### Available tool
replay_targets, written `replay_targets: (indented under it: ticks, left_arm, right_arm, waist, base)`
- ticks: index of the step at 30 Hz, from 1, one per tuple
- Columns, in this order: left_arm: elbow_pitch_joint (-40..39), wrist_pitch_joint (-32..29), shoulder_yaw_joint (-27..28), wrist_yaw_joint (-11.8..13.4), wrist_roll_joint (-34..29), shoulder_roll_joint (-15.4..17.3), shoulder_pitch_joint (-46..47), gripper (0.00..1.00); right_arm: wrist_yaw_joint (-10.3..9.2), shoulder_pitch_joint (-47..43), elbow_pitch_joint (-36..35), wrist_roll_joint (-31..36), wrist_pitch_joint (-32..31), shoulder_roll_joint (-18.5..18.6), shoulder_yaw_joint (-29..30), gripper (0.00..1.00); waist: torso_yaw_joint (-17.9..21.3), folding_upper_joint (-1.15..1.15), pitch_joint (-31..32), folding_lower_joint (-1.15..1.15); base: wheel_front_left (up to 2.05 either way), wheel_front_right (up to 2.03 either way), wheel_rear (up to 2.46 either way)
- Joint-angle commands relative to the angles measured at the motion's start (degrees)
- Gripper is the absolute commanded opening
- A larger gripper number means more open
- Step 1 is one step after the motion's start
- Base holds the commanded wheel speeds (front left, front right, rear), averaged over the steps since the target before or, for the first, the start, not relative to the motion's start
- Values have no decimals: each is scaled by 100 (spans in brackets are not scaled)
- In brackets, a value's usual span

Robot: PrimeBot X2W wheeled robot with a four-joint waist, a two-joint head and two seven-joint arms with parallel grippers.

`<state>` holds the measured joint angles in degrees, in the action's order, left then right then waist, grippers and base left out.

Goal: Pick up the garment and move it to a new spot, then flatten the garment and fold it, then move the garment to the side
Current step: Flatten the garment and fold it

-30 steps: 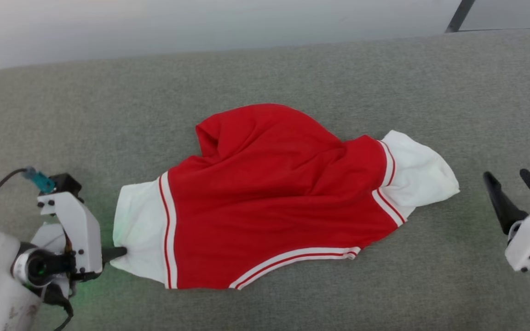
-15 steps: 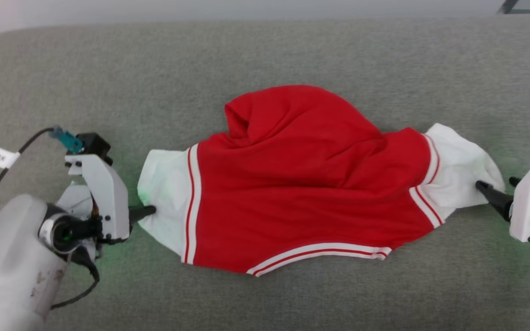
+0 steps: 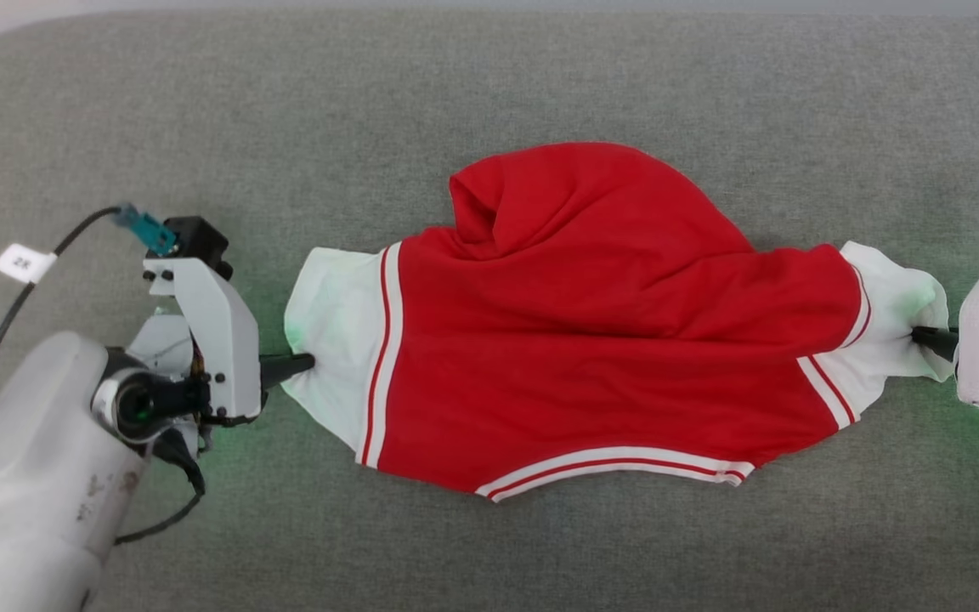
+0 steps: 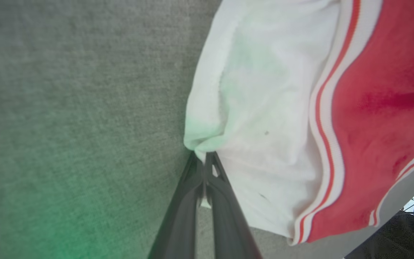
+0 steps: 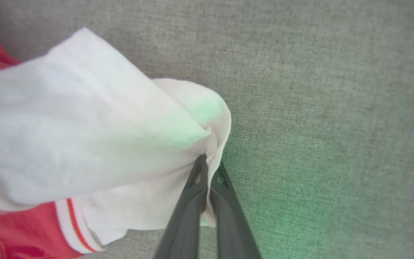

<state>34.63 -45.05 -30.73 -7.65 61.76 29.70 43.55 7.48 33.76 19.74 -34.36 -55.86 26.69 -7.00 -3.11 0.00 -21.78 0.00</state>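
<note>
I see the garment point(image 3: 608, 340) spread mid-view on the grey fabric surface point(image 3: 455, 85). My left end effector point(image 3: 309, 363) at nine o'clock and right end effector point(image 3: 919, 334) at three o'clock are each clamped on one of its white sleeves point(image 3: 332, 314).

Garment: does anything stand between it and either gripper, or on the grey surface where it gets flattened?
Nothing visible does: the left gripper and right gripper are each shut on one white end of the garment, which lies alone on the grey surface.
</note>
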Motion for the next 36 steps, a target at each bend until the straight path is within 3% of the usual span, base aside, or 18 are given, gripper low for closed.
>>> replay_targets:
  ticks: [1, 10, 17, 25, 36]
  left_arm:
    - [236, -54, -128, 75, -62, -19, -71, 0]
    - [-125, -419, -22, 244, -133, 204, 702, 0]
    - [-327, -534, 51, 429, -323, 259, 1571, 0]
    - [-85, -111, 128, 364, -628, 108, 2651, 0]
    - [710, 1164, 94, 107, -1125, -155, 3857, 0]
  right_arm:
    - [2, -43, 181, -97, -218, -113, -157, 0]
    - [2, 774, -47, -462, -379, -82, -168, 0]
    - [2, 1691, -94, -429, -126, -186, -336, 0]
    - [2, 2859, 548, -196, 1133, -439, -534, 0]
    - [1, 4055, 1999, 344, 3497, -654, -937, 0]
  waist:
    - [39, 0, 131, 0]
    - [151, 0, 721, 0]
    - [191, 0, 1220, 0]
    - [216, 0, 1627, 0]
    - [219, 0, 1888, 0]
  base:
    - [0, 0, 0]
    - [0, 0, 0]
    - [0, 0, 0]
    - [0, 0, 0]
    - [0, 0, 0]
